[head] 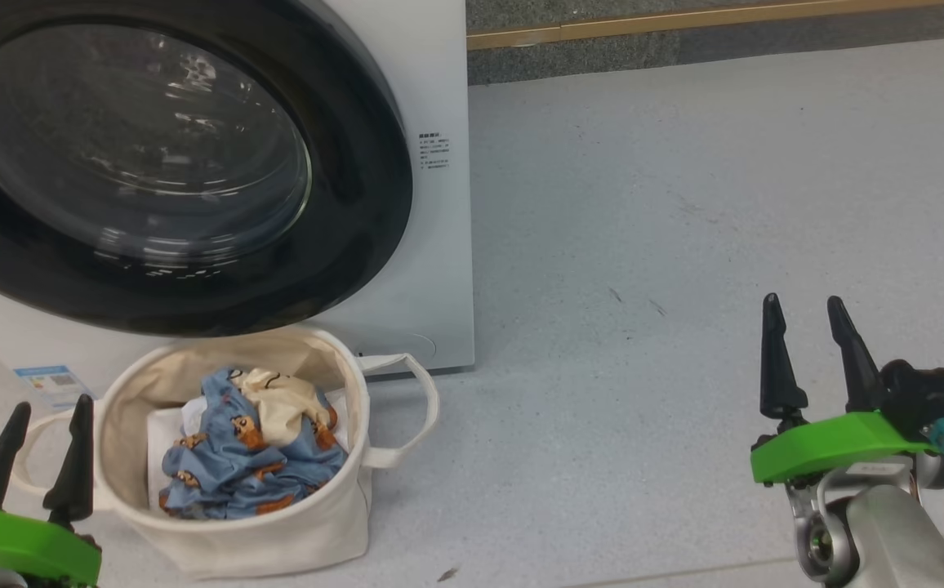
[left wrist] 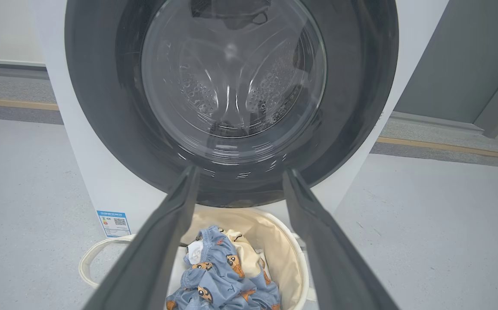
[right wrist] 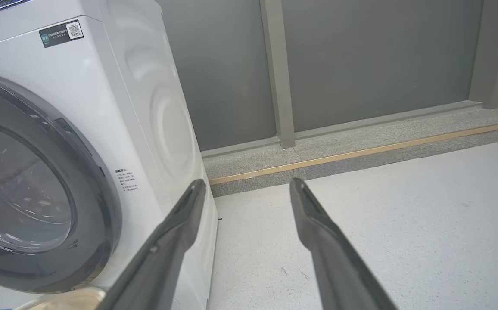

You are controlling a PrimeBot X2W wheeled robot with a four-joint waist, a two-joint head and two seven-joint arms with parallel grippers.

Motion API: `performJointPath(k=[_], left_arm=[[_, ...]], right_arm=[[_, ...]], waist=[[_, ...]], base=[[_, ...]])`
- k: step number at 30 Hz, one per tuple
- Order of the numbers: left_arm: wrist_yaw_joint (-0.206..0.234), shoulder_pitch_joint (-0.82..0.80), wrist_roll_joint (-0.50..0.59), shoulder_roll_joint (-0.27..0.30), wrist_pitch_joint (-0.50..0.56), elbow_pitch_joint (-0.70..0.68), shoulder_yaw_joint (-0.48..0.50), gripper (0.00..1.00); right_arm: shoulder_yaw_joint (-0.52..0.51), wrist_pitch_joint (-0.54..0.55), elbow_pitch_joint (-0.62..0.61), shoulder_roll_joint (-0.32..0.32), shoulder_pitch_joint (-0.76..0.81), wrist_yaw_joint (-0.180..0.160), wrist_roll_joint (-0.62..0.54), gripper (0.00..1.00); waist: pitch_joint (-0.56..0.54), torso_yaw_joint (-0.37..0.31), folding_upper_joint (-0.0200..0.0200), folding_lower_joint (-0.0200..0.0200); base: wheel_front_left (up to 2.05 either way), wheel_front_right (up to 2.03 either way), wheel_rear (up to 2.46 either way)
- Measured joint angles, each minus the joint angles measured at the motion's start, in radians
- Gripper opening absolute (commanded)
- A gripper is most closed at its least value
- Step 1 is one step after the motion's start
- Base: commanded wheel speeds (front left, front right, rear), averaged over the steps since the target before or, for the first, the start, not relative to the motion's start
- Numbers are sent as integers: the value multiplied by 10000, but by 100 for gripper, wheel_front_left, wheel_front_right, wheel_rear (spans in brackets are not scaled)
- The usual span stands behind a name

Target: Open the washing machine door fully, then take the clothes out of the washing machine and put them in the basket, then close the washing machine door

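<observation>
The white washing machine (head: 439,245) stands at the upper left of the head view, its round black-rimmed door (head: 178,163) shut flat against the front. Below the door sits the cream canvas basket (head: 276,539), holding the blue bear-print clothes (head: 235,457) with a cream piece on top. My left gripper (head: 51,412) is open beside the basket's left handle, nothing between its fingers. My right gripper (head: 805,309) is open over bare floor, far right of the machine. The left wrist view faces the door (left wrist: 231,86) with the basket (left wrist: 292,258) and clothes (left wrist: 219,275) beneath. The right wrist view shows the machine (right wrist: 158,107) from its right side.
Grey speckled floor (head: 684,245) stretches to the right of the machine. A raised grey kerb with a wooden strip (head: 684,20) runs along the back. Grey wall panels (right wrist: 361,56) stand behind it. A blue label (head: 51,384) is stuck low on the machine's front.
</observation>
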Motion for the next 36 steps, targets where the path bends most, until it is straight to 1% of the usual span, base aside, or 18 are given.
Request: performJointPath(k=[10, 36], left_arm=[[-77, -37, -15, 52, 0, 265, -290, 100], [-88, -206, -207, 157, -128, 593, -832, 100]], right_arm=[[-42, 0, 2, 0, 127, 0, 0, 100], [67, 0, 73, 2, 132, 0, -4, 100]], waist=[[-71, 155, 0, 0], [-207, 233, 0, 0]], base=[[0, 0, 0], [0, 0, 0]])
